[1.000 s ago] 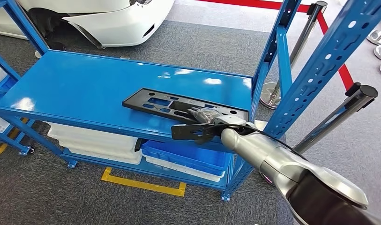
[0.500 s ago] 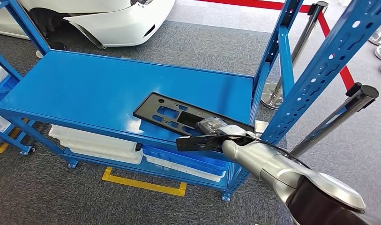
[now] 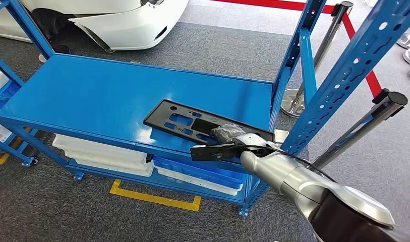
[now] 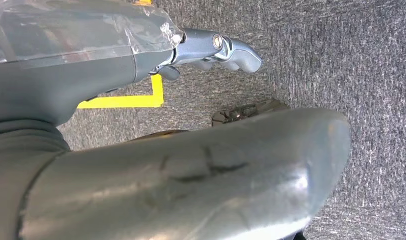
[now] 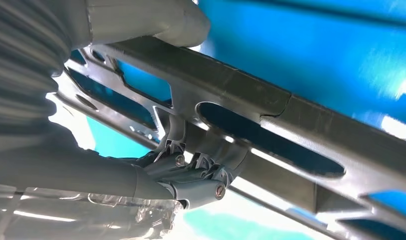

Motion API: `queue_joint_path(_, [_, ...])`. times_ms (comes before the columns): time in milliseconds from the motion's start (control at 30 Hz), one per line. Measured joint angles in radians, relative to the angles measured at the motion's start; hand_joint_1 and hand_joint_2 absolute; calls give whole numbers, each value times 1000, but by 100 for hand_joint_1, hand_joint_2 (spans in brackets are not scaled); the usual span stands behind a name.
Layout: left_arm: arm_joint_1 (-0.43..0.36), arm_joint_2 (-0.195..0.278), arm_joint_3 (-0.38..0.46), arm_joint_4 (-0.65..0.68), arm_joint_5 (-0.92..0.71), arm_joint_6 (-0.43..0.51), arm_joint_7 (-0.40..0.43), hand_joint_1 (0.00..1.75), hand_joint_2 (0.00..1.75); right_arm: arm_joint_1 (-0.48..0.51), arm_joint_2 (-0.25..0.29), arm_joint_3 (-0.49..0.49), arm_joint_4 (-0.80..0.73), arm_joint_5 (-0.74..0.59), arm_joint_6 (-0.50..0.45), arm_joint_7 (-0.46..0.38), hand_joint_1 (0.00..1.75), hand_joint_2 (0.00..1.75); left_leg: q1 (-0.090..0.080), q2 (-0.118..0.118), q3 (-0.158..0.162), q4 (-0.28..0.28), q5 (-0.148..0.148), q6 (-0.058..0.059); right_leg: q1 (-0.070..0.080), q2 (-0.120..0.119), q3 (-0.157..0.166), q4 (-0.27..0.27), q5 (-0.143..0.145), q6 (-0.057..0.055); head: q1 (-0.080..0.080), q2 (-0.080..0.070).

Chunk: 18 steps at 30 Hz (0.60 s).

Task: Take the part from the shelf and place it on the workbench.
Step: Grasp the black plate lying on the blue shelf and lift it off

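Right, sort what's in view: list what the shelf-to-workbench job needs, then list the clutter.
Job:
- flat black plastic part with cut-outs
- blue metal shelf it lies on
- right hand, fingers gripping the part's near long side

Lying about:
- white car bumper
- white trays and blue bin below
- red-belted stanchion
- yellow floor tape

the part [image 3: 192, 122], a flat black plastic panel with rectangular cut-outs, is lying tilted at the blue shelf [image 3: 92, 96]'s front right, its near side still inside the edge.
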Motion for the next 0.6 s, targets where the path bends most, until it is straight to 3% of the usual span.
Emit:
queue_joint_path(133, [0, 0, 0, 0, 1, 0, 4, 0, 0, 3, -1, -13, -7, 22, -80, -15, 175, 175, 0, 0, -1, 0, 0, 0, 0, 0, -1, 0, 0, 0, 1, 0])
queue_joint_path(333, [0, 0, 0, 0, 3, 0, 4, 0, 0, 9, -2, -40, -29, 48, -110, -14, 175, 175, 0, 0, -2, 0, 0, 0, 1, 0, -2, 0, 0, 0, 0, 0])
queue_joint_path(600, [0, 0, 0, 0, 6, -3, 1, 0, 0, 19, -5, -97, -138, 272, -176, 49, 175, 175, 0, 0, -4, 0, 1, -1, 2, 0, -5, 0, 0, -1, 0, 0])
